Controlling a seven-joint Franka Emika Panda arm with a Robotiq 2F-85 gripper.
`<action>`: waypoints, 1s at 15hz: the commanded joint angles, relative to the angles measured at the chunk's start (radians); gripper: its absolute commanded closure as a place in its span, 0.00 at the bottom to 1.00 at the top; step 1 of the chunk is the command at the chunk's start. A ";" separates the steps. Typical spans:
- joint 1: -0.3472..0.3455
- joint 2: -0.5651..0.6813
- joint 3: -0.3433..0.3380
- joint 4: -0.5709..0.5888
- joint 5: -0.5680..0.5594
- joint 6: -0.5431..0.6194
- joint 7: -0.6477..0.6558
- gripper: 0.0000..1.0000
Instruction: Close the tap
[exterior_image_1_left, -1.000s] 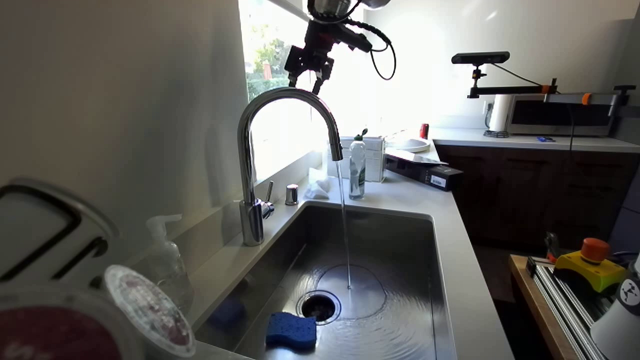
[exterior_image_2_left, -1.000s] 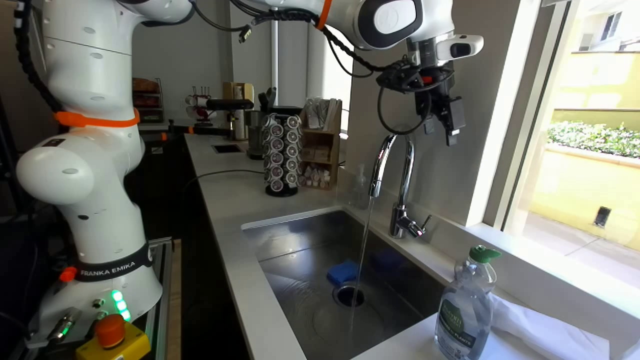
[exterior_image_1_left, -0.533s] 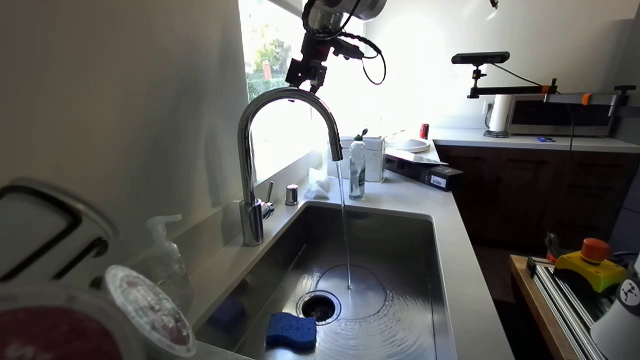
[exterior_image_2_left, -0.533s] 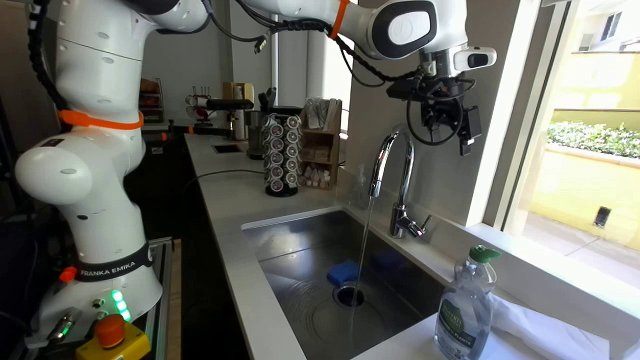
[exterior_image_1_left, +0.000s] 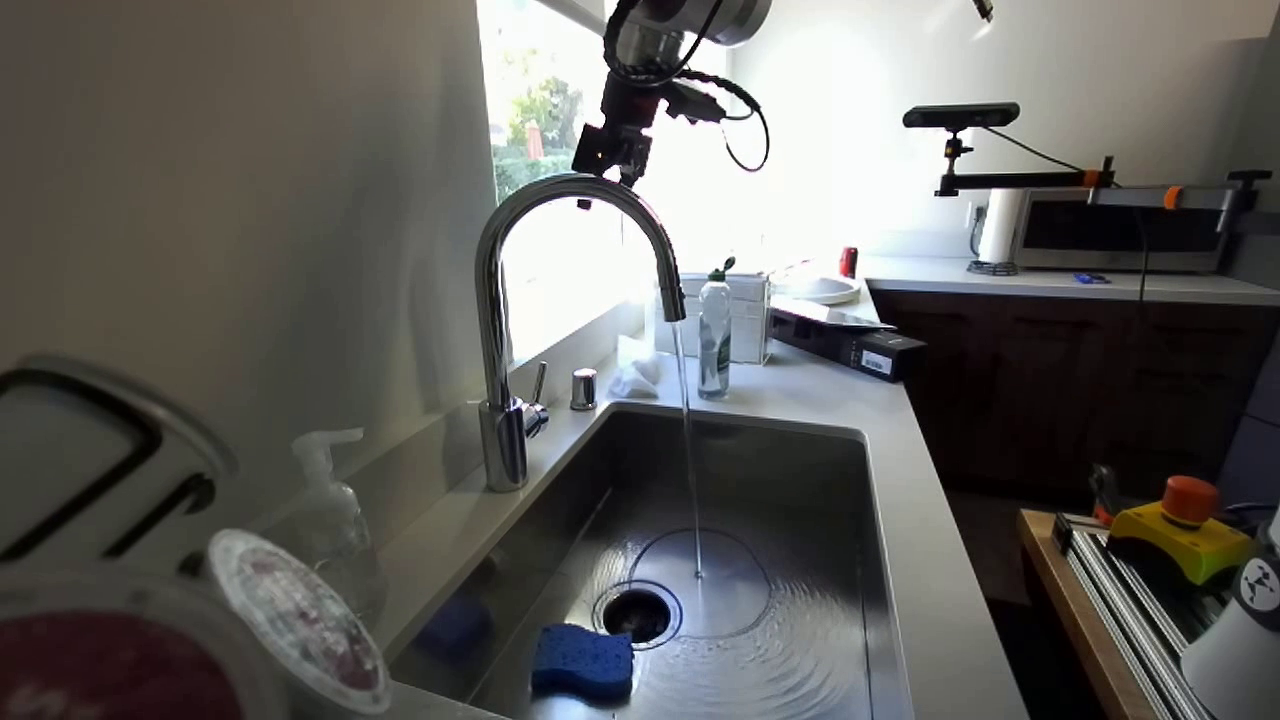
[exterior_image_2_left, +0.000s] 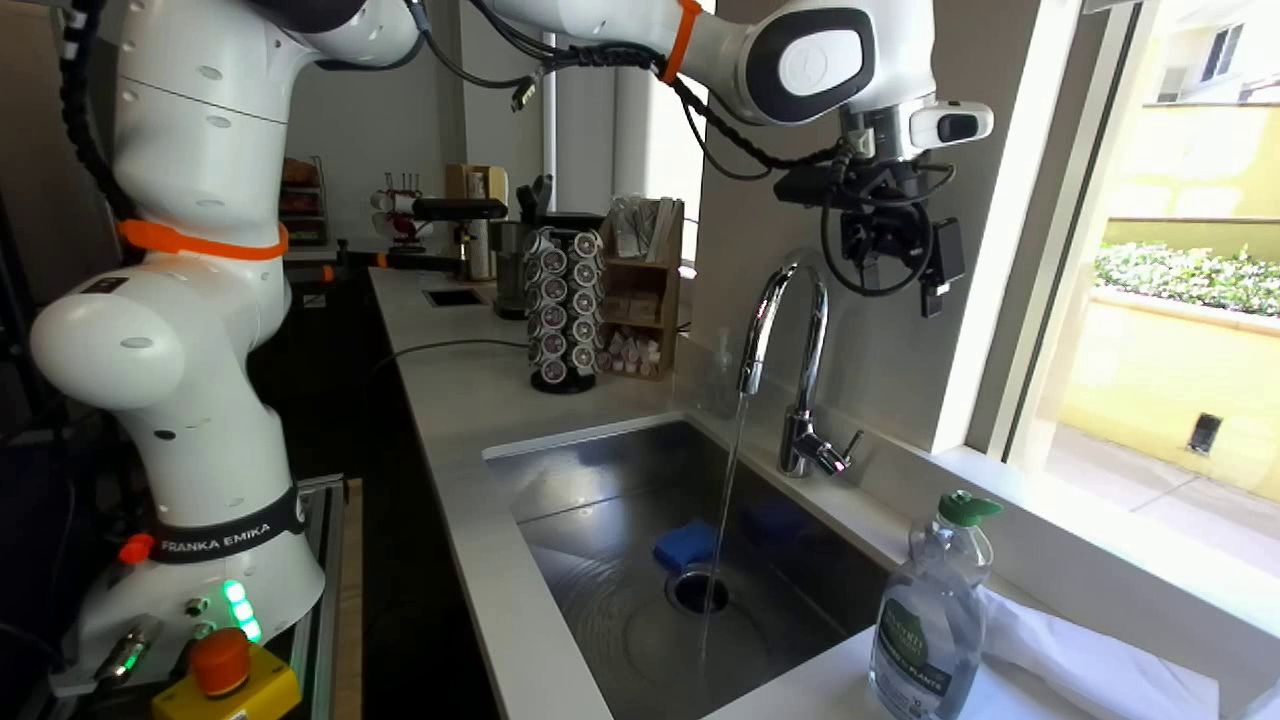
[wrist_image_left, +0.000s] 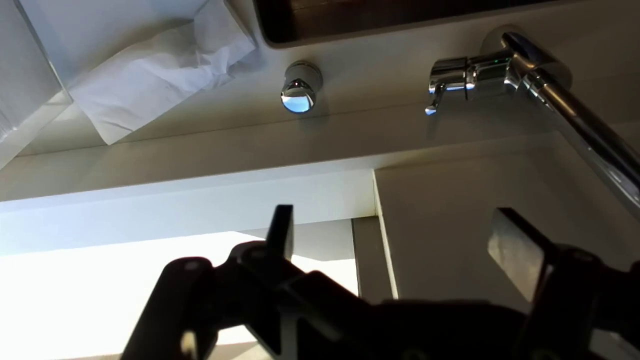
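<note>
The tap is a tall chrome gooseneck, seen in both exterior views (exterior_image_1_left: 492, 330) (exterior_image_2_left: 809, 340) and partly in the wrist view (wrist_image_left: 580, 122). A stream of water (exterior_image_1_left: 689, 440) runs from its spout into the sink. Its small side lever (exterior_image_2_left: 853, 445) points upward and toward the window side; it also shows in the wrist view (wrist_image_left: 436, 98). My gripper (exterior_image_2_left: 903, 290) hangs empty beside the top of the arch, well above the lever. In an exterior view its fingertips (exterior_image_1_left: 604, 192) are partly hidden behind the arch. The wrist view shows the jaws (wrist_image_left: 392, 215) wide apart with nothing between.
A chrome knob-like fitting (wrist_image_left: 302, 86) stands beside the tap. The window (exterior_image_2_left: 1130, 300) and wall are close to the gripper. A soap bottle (exterior_image_2_left: 925, 620) and white paper (exterior_image_2_left: 1090, 650) lie on the counter. A blue sponge (exterior_image_1_left: 583, 663) is in the sink (exterior_image_1_left: 885, 560).
Over the last second my gripper has moved toward the window and lowered, mostly in the first half; since then it has dropped only slightly. The tap, lever and running water look unchanged.
</note>
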 joint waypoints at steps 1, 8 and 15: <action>-0.029 0.063 0.020 0.051 0.047 -0.027 -0.133 0.00; -0.097 0.201 0.080 0.176 0.129 -0.105 -0.363 0.00; -0.126 0.329 0.146 0.326 0.202 -0.232 -0.461 0.00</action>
